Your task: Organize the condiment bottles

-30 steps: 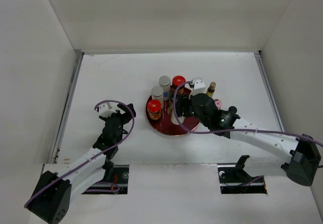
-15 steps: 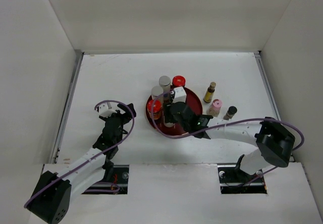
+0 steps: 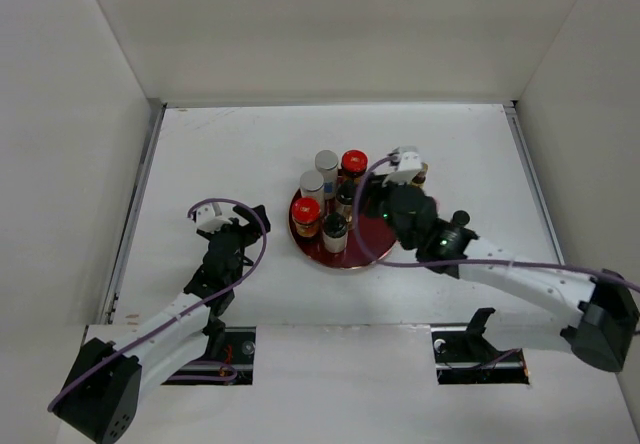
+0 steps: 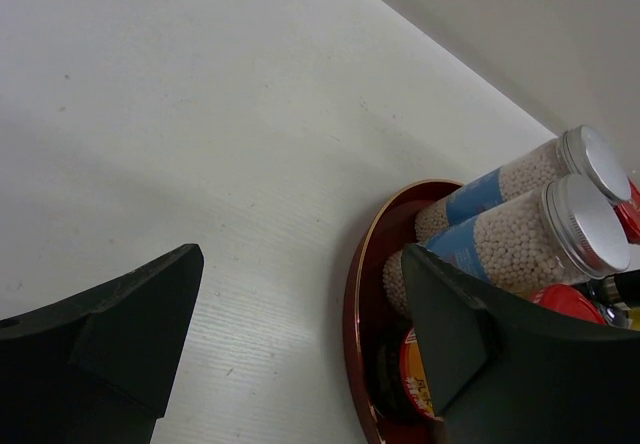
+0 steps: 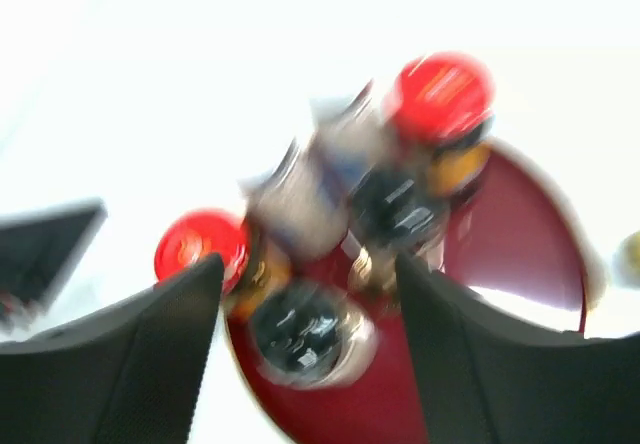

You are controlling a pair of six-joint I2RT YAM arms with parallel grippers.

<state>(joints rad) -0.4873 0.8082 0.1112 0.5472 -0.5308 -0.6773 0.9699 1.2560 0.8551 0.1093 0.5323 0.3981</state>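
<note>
Beyond the right fingers [image 5: 480, 364], spread apart, condiment bottles [image 5: 390, 204] crowd the tray [image 5: 520, 244].

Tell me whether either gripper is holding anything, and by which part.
Nothing is held. Left gripper: fingers apart, empty. Right gripper: fingers apart over the red tray, clasping none of its bottles.

A robotics lab rig, basically: a white table [image 3: 230, 154] is boxed in by white panels [image 3: 330, 34] left, right and far, and a left arm [image 3: 170, 314] and right arm [image 3: 530, 279] are bolted at the near edge.
</note>
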